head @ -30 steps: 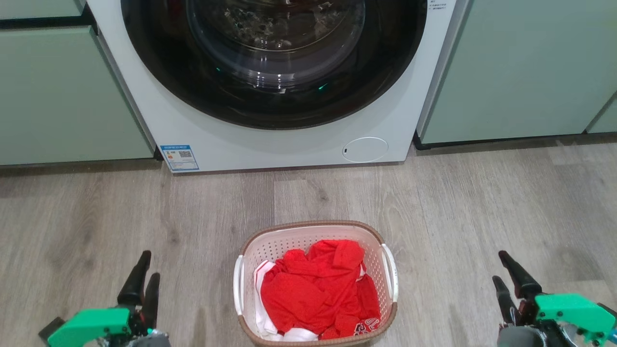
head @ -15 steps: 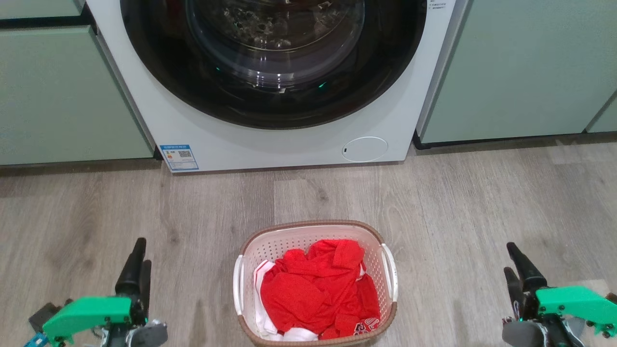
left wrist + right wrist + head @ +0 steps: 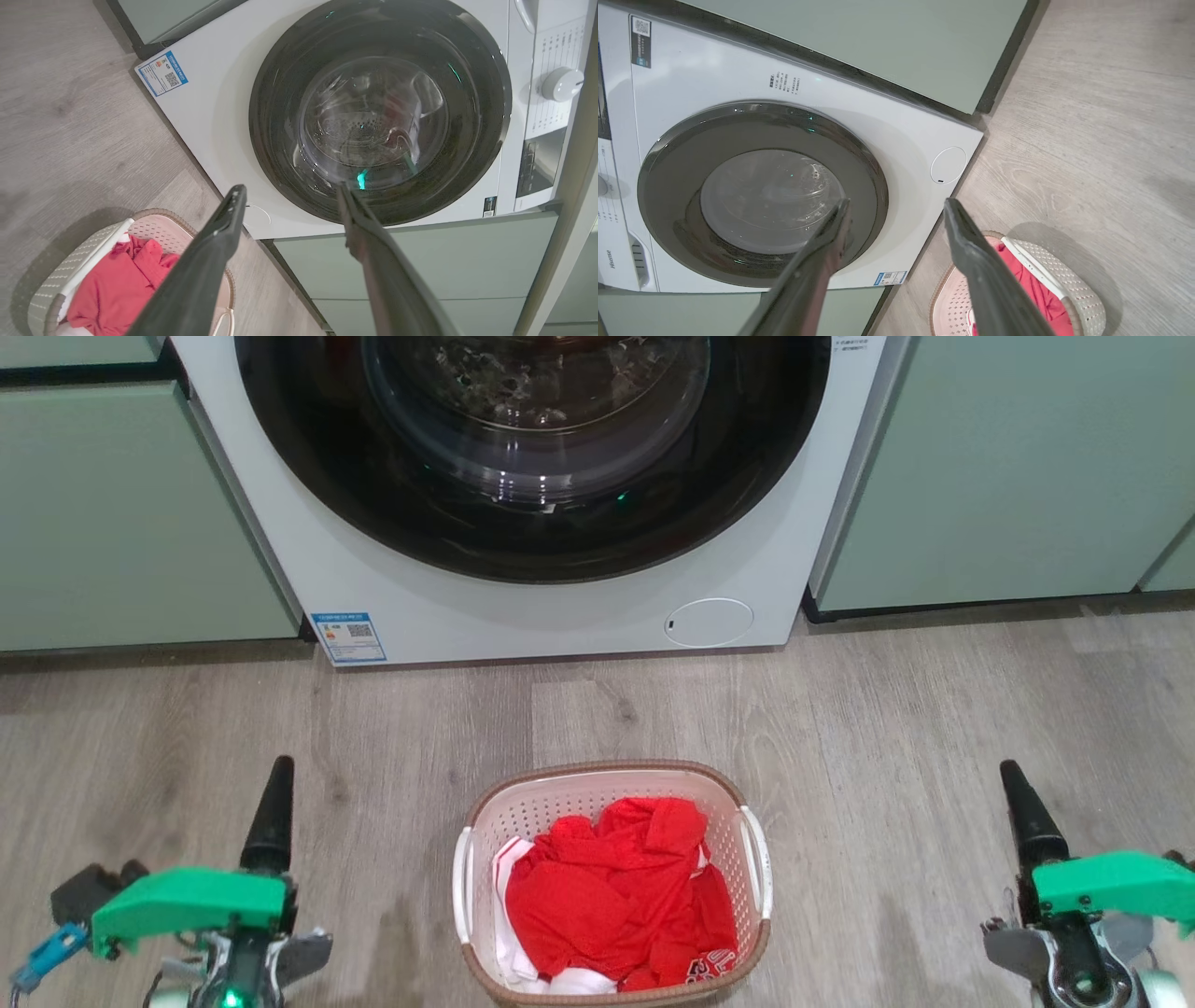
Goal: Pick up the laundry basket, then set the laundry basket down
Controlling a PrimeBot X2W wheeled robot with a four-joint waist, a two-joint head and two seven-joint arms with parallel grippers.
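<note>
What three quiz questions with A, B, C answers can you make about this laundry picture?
1. Where is the basket?
A: on the floor in front of the washing machine
B: inside the washing machine
C: on top of a cupboard

2. What colour are most of the clothes in the basket?
A: blue
B: red
C: green

3. How are the left hand and the right hand?
A: gripping the handles
B: holding a shirt
C: open and empty

Answers:
1 A, it stands on the wooden floor just before the machine.
2 B, a red heap lies in it, with only a little white.
3 C, each wrist view shows its hand spread wide, holding nothing.
</note>
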